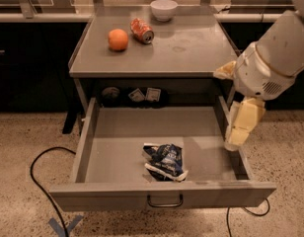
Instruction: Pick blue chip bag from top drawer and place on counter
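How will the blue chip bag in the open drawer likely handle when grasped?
The blue chip bag looks crumpled, so probably floppy and light. Its shiny foil may slip. The gripper hangs by the top drawer, right side.
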